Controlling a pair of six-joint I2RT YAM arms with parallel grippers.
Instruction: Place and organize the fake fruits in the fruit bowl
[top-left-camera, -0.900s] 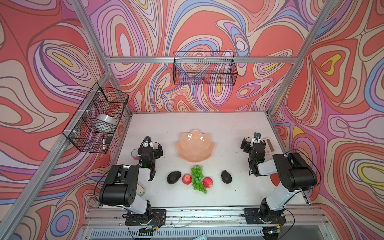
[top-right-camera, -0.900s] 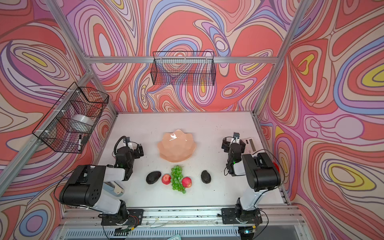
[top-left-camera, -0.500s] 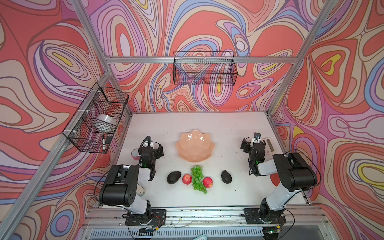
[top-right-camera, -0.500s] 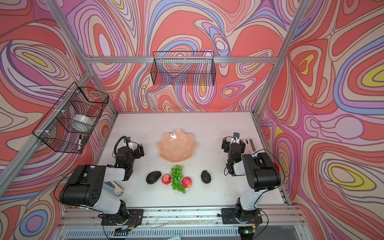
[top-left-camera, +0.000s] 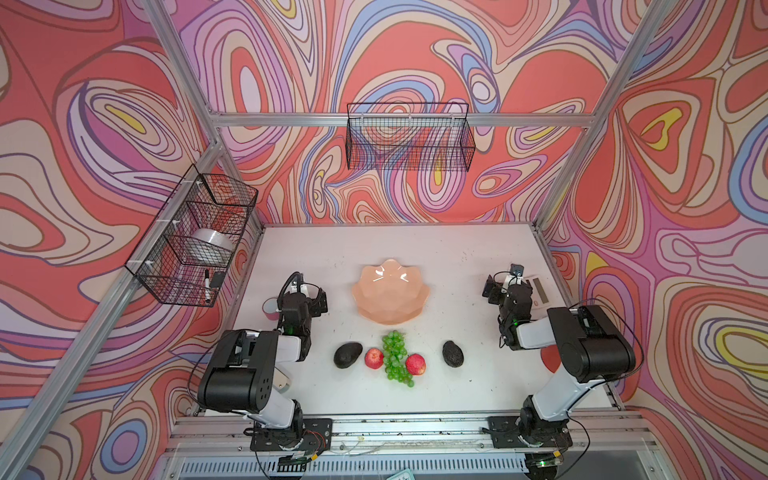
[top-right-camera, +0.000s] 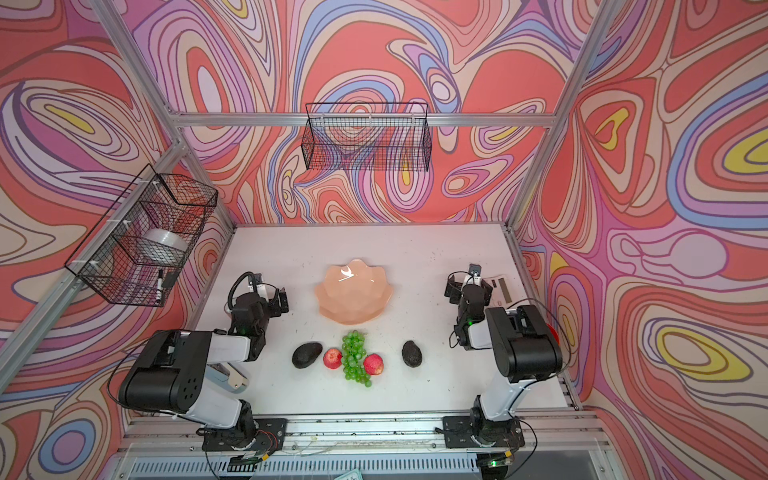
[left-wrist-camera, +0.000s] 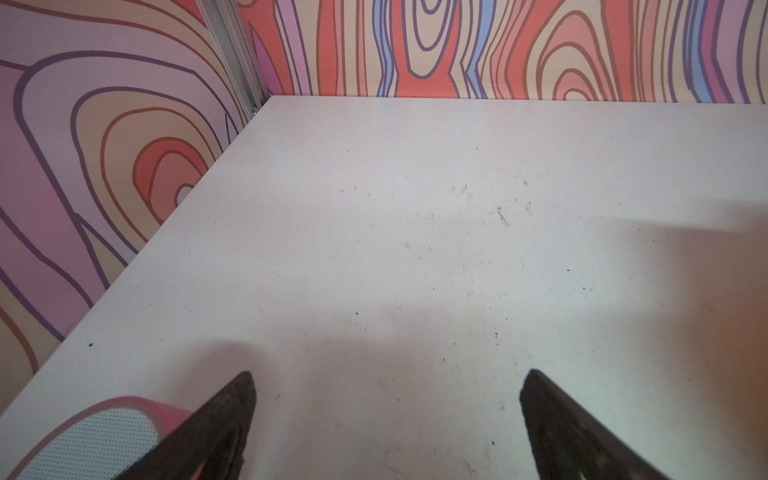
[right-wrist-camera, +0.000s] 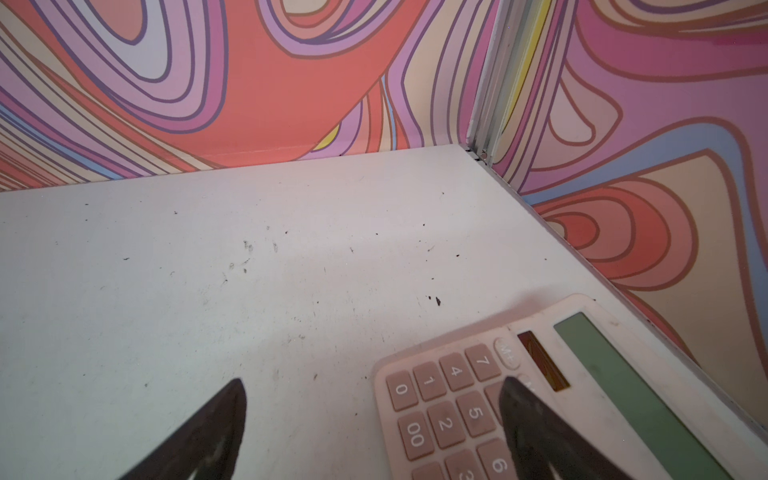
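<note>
The glossy peach-pink scalloped bowl (top-left-camera: 390, 291) sits empty at the middle of the tabletop (top-left-camera: 478, 390); dark avocados (top-left-camera: 348, 354), red apples (top-left-camera: 374, 358) and green grapes (top-left-camera: 395, 359) lie toward the front edge. Left fingers (left-wrist-camera: 216, 424) and right fingers (right-wrist-camera: 540, 432) gape wide, empty, so picking the first fruit looks next.

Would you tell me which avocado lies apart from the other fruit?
The right-hand avocado: bare table separates it from the right apple, while the left-hand avocado sits close beside the left apple.
</note>
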